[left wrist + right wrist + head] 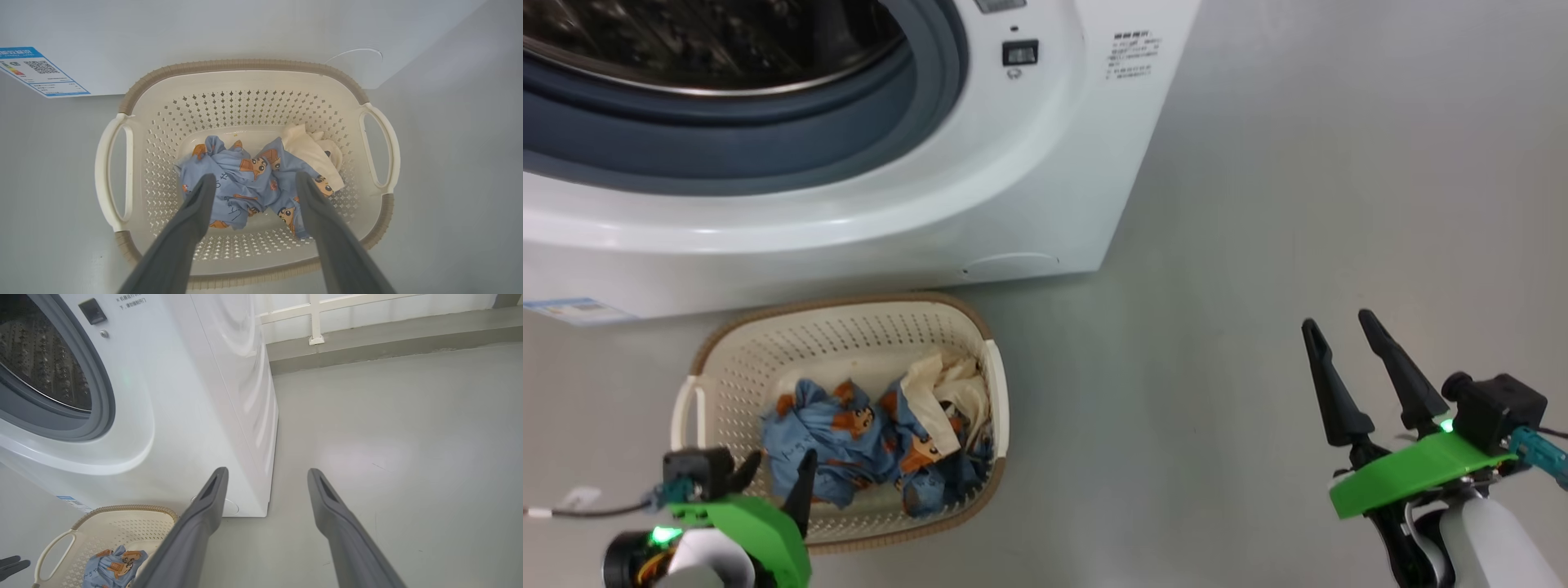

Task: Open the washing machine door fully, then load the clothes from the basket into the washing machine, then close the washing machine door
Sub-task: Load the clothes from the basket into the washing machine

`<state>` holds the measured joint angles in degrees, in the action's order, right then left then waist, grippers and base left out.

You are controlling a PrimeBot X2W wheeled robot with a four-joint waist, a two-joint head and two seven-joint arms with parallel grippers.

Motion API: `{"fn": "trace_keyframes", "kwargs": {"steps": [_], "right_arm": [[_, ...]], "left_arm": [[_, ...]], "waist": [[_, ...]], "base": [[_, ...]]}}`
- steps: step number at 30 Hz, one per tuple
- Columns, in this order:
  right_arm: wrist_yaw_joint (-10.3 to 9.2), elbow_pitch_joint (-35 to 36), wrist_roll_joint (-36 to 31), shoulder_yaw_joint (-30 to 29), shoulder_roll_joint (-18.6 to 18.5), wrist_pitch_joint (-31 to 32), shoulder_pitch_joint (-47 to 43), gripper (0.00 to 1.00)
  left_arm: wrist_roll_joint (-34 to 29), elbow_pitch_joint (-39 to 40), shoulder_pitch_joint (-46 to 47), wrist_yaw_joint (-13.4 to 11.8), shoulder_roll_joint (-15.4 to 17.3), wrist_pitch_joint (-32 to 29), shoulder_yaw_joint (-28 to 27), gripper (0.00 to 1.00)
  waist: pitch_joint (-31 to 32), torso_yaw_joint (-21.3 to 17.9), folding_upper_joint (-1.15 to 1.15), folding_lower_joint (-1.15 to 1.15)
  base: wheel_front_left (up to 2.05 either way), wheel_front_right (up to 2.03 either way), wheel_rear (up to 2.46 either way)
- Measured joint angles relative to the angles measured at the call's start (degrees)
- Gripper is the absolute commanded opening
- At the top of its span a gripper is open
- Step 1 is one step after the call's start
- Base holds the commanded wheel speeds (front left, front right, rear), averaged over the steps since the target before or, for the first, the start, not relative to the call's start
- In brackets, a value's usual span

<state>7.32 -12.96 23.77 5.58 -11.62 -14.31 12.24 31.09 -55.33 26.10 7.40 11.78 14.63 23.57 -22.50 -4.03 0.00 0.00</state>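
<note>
Grey floor (1298,163), white railing (314,318)

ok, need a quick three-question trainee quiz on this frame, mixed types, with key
1. True or false: the clothes are inside the washing machine drum.
2. Which gripper is above the basket? A) left gripper B) right gripper C) both
3. How do the right gripper's jaws stand, and what do they hold?
Key: 1 false, they lie in the basket. 2 A. 3 open, holding nothing, over the floor.
</note>
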Motion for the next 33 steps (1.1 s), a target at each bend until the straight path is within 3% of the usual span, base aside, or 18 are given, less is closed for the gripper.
{"fn": "trace_keyframes", "kwargs": {"steps": [10, 33], "right_arm": [[0.00, 0.93, -0.51, 1.30, 0.78, 0.00, 4.00, 1.00], [0.00, 3.28, -2.04, 2.47, 2.42, 0.00, 9.06, 1.00]], "left_arm": [[6.93, -7.30, 9.13, 0.00, 1.44, -0.01, 7.57, 1.00], [17.34, -11.94, 18.33, 0.01, 4.48, -3.12, 18.45, 1.00]], "waist": [[-6.32, -1.25, 0.00, 0.00], [-16.79, -2.82, 0.00, 0.00]], "base": [[0.00, 0.00, 0.00], [0.00, 0.00, 0.00]]}}
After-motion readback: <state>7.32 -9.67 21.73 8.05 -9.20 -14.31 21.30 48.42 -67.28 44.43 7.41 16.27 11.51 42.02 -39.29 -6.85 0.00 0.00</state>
